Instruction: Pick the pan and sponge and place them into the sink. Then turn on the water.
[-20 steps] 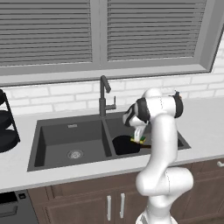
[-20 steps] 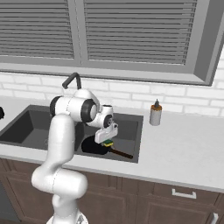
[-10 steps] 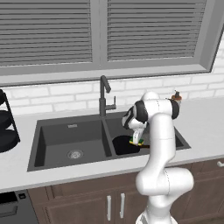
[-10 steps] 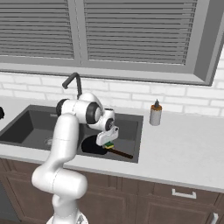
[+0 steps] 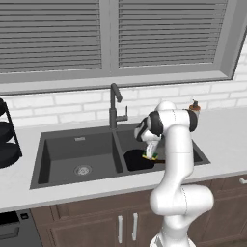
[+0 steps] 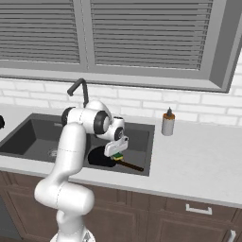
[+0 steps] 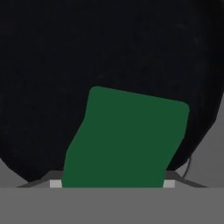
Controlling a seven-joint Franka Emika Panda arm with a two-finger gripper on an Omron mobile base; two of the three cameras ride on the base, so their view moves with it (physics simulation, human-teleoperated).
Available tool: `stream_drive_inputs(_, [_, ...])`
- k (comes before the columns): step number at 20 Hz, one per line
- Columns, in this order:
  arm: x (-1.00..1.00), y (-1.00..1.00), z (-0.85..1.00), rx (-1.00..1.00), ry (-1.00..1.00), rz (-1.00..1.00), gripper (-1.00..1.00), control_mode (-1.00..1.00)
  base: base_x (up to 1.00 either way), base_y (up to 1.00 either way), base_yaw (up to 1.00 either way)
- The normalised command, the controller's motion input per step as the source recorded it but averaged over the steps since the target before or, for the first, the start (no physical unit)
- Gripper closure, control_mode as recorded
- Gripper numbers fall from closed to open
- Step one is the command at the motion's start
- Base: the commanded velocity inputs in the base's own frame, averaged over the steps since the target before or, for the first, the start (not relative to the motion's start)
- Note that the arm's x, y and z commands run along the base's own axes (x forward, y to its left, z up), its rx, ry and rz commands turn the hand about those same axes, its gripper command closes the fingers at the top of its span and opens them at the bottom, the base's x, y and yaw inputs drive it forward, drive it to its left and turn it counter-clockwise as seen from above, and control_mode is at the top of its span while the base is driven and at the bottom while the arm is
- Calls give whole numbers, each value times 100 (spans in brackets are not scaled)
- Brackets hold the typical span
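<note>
The black pan (image 5: pixel 136 160) lies on the floor of the right basin of the dark grey sink (image 5: pixel 77 144), its thin handle (image 6: pixel 133 166) pointing to the right. My gripper (image 5: pixel 150 153) hangs low over the pan's right side, shut on the sponge (image 5: pixel 151 156), whose green top and yellow body show beneath the white hand (image 6: pixel 116 147). In the hand view the green sponge (image 7: pixel 127 140) sits between my fingertips, with the pan (image 7: pixel 109 52) dark behind it. No water runs from the faucet (image 5: pixel 115 103).
A soap bottle (image 6: pixel 166 124) stands on the white counter right of the sink. A three-tier wire rack (image 5: pixel 7 142) with black shelves stands at the far left. The left basin has a round silver drain (image 5: pixel 82 170). A brick wall and window blinds rise behind.
My gripper has sunk a little lower into the right basin with the sponge, closer to the pan. The pan has not moved.
</note>
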Motion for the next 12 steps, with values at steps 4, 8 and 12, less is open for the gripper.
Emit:
stream_drive_inputs(4, [6,21,-2,3,0,-3,-100,-100,0,0,0])
stream_drive_inputs(8, [-1,11,14,7,-4,-3,-100,-100,0,0,0])
stream_drive_inputs(12, [0,0,34,12,0,-8,-100,-100,0,0,0])
